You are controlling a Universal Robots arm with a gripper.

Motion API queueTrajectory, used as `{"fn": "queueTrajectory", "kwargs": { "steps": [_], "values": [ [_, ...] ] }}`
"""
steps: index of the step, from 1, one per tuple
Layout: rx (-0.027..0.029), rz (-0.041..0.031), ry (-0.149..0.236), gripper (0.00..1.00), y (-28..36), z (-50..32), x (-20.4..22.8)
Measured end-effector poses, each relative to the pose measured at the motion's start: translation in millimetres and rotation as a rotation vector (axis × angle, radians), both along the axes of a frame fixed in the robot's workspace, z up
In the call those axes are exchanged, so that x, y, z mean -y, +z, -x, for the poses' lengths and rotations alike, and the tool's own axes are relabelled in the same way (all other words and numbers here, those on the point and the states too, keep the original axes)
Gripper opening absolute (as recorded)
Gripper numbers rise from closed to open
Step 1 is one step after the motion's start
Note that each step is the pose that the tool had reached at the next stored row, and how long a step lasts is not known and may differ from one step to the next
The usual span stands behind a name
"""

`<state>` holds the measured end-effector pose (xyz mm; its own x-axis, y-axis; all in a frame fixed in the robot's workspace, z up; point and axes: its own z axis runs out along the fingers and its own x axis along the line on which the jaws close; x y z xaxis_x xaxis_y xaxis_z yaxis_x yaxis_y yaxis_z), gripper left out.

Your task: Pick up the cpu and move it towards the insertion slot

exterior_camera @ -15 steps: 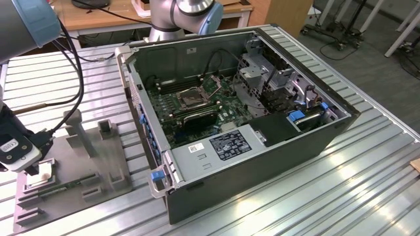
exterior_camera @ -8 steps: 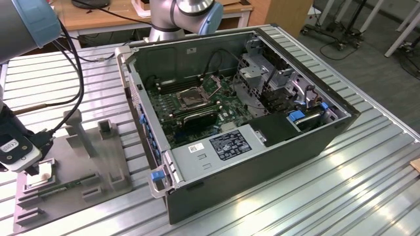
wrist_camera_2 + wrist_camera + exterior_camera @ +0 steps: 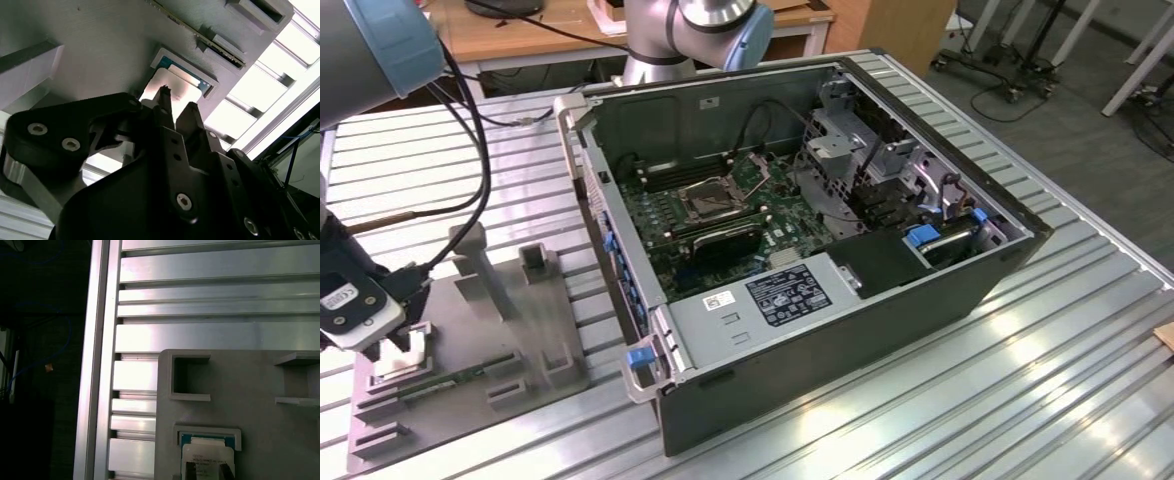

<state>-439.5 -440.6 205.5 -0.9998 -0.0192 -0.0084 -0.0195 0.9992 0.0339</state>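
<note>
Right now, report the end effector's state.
End effector: over the small silvery-grey square cpu in the grey plastic tray; open or closed cannot be told.

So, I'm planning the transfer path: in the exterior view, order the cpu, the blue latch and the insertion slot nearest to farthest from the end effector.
1. cpu, in the tray under the end effector, exterior view's left.
2. blue latch, on the case's near corner.
3. insertion slot, on the motherboard inside the case.

Silver-grey arm (image 3: 678, 28), blue joint caps (image 3: 750, 42), black claw (image 3: 177, 100)
</note>
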Motion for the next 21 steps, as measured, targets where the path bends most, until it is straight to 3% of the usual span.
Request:
{"fn": "queueTrajectory", "kwargs": {
  "steps": [1,4,7,8,14,21],
  "values": [
    [0.0001,0.0,0.0,0.29,-0.1,0.0,0.0],
    [0.0,0.0,0.0,0.47,-0.2,0.0,0.0],
    [0.0001,-0.0001,0.0,0.53,-0.3,0.0,0.0],
    [0.0,0.0,0.0,0.59,-0.3,0.0,0.0],
    [0.0004,-0.0002,0.0,0.59,-6.5,0.0,0.0],
    [0.0004,-0.0002,0.0,0.59,-7.5,0.0,-1.6]
  ]
}}
